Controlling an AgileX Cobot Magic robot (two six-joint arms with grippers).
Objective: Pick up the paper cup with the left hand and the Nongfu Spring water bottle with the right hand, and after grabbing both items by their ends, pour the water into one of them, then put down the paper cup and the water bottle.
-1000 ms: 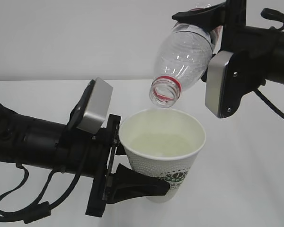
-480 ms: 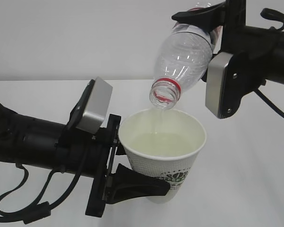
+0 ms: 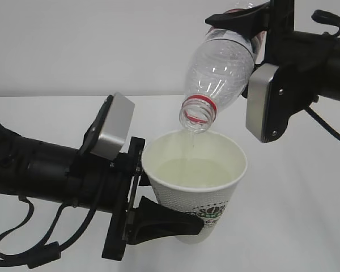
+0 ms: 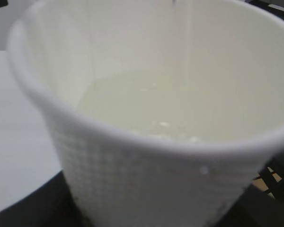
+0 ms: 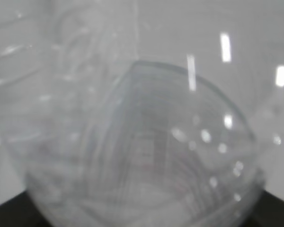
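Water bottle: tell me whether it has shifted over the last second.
Yes, barely: the water bottle has tipped slightly steeper, its mouth edging right above the paper cup rim, which stays put.

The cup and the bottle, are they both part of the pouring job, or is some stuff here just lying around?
Part of the job:
paper cup
water in the cup
Nongfu Spring water bottle, tipped mouth-down over the cup
left hand, holding the cup
right hand, holding the bottle

Just there:
white table; nothing else lies about.

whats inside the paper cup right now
The paper cup holds pale, faintly yellowish water, with a thin stream falling in from above. The cup's bottom is hidden under the liquid.
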